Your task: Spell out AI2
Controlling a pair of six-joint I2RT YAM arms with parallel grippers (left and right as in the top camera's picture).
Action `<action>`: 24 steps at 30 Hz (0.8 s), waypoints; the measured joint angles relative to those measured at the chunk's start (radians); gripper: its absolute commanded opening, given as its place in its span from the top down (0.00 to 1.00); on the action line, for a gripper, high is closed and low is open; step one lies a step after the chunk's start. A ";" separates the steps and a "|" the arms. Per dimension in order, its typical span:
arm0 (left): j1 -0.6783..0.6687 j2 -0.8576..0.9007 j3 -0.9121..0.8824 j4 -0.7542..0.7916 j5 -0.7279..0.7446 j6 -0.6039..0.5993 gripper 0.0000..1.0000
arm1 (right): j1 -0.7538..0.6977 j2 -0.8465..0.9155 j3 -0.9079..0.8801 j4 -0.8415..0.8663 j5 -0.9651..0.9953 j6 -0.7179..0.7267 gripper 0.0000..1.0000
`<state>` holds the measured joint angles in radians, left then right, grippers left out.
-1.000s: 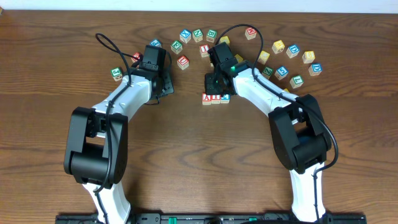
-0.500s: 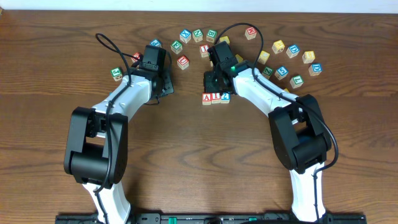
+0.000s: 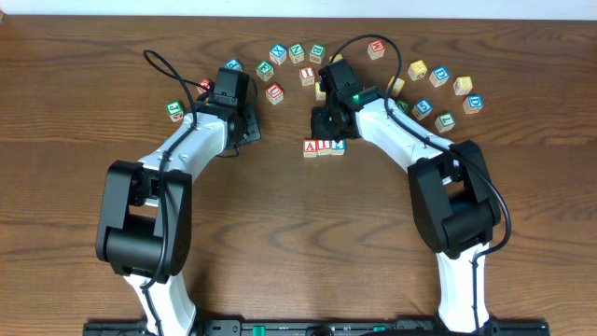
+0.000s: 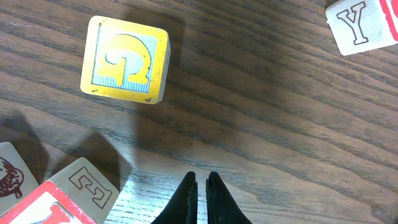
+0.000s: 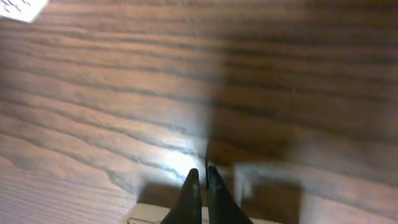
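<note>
The right tool, clenched on nothing, has drawn back from the three-block row reading A, I, 2 at mid-desk, while the left tool sits clenched and empty.

Even overhead light; right wrist view blurred, perhaps motion, with glare.

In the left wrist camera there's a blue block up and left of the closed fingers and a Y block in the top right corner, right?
Not quite: it is a yellow block, not blue, as the left wrist view shows. It does lie up and left of the closed left gripper, and the Y block is in the top right corner.
</note>
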<state>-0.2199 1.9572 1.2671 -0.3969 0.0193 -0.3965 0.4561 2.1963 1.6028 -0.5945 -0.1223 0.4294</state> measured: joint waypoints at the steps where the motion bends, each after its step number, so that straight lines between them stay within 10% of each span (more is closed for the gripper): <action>1: 0.000 0.000 0.000 0.000 0.000 0.000 0.92 | 0.002 0.000 0.000 -0.006 0.002 0.001 0.99; 24: -0.006 0.000 0.000 0.000 0.000 0.000 0.93 | 0.019 -0.076 0.002 -0.013 0.079 0.015 0.99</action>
<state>-0.2260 1.9572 1.2671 -0.3969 0.0193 -0.3965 0.4747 2.1201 1.6047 -0.6071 -0.0437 0.4446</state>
